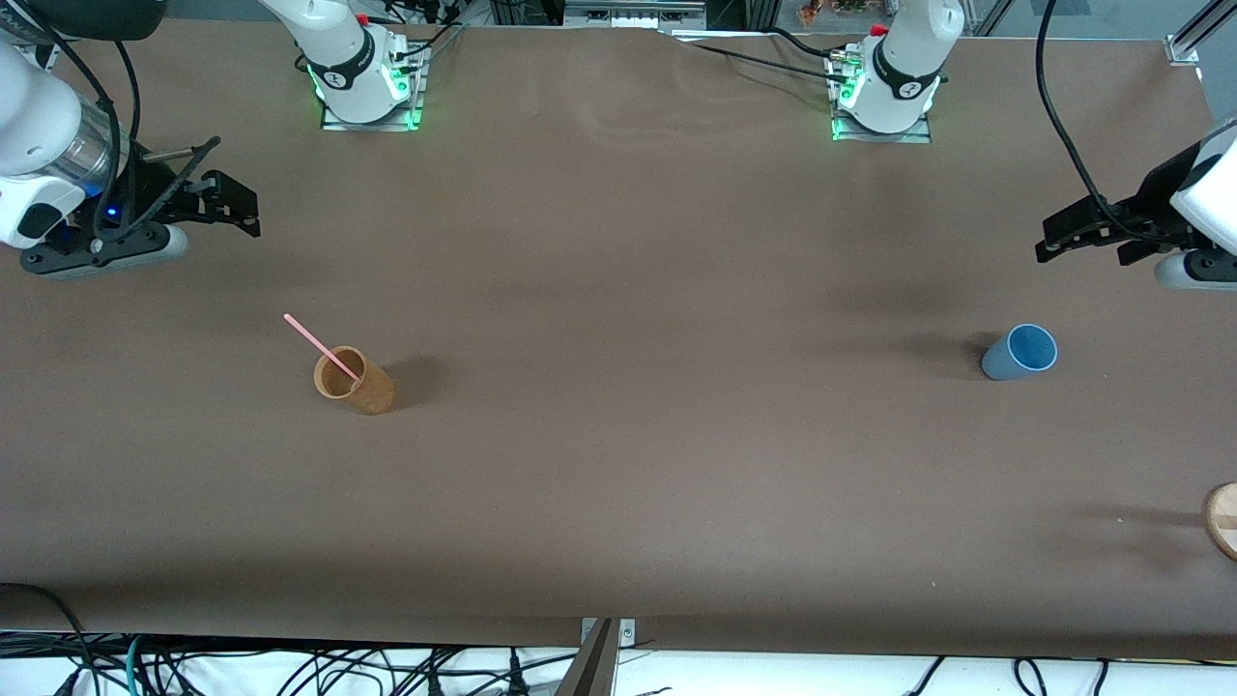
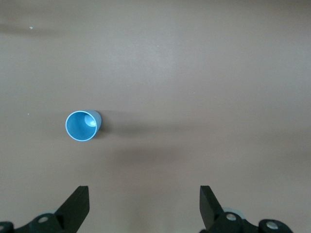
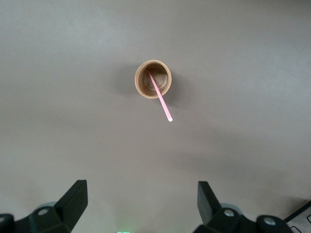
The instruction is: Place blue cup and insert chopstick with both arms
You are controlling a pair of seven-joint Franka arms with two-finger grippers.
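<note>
The blue cup stands upright on the table toward the left arm's end; it also shows in the left wrist view. The pink chopstick leans inside an orange-brown cup toward the right arm's end; the right wrist view shows the chopstick and that cup. My left gripper is open and empty, up in the air over bare table beside the blue cup, and shows in its wrist view. My right gripper is open and empty over bare table, apart from the orange-brown cup, and shows in its wrist view.
A round wooden disc lies at the table's edge at the left arm's end, nearer the front camera than the blue cup. Brown table cover spreads between the two cups. Cables hang below the front edge.
</note>
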